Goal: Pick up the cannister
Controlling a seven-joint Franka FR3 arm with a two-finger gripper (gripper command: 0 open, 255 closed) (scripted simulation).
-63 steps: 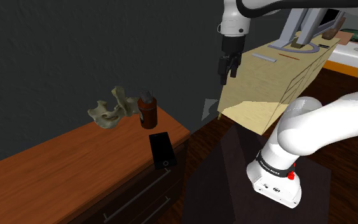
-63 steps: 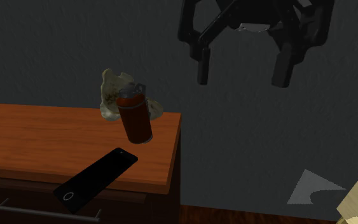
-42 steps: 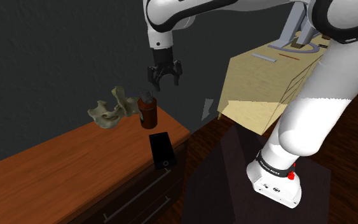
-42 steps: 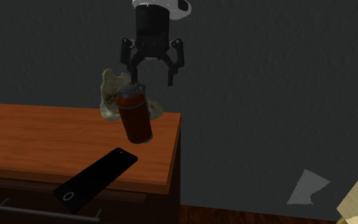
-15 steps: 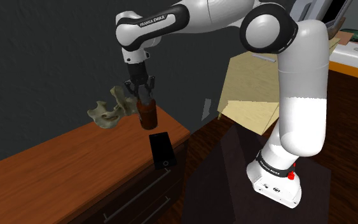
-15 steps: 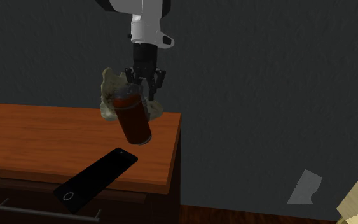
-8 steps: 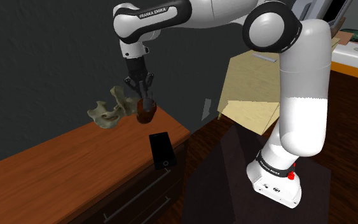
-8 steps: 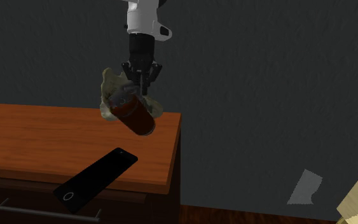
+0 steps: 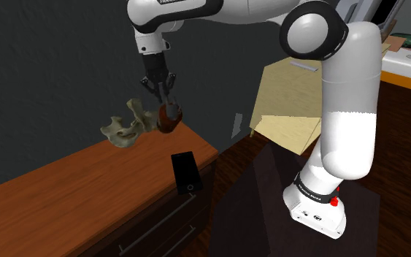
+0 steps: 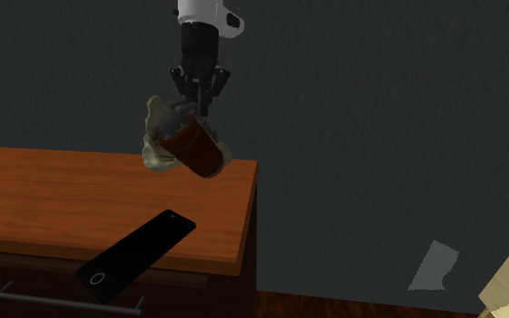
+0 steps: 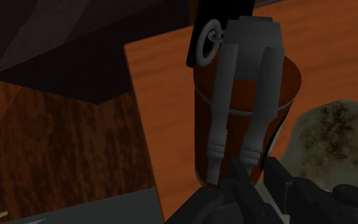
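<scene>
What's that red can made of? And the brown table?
The canister looks like smooth reddish-brown painted metal, maybe plastic; its grey lever looks metallic. The tabletop looks like polished wood, with streaky orange-brown grain.

No text fully readable. Arm: lettering cut by picture edge. Arm base: print too small.

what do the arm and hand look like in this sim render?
Glossy white arm with rounded links and dark joint bands; the top band carries white lettering, cropped by the frame. Its white base has a red button. The hand is all black with two slim fingers, on a white wrist.
</scene>
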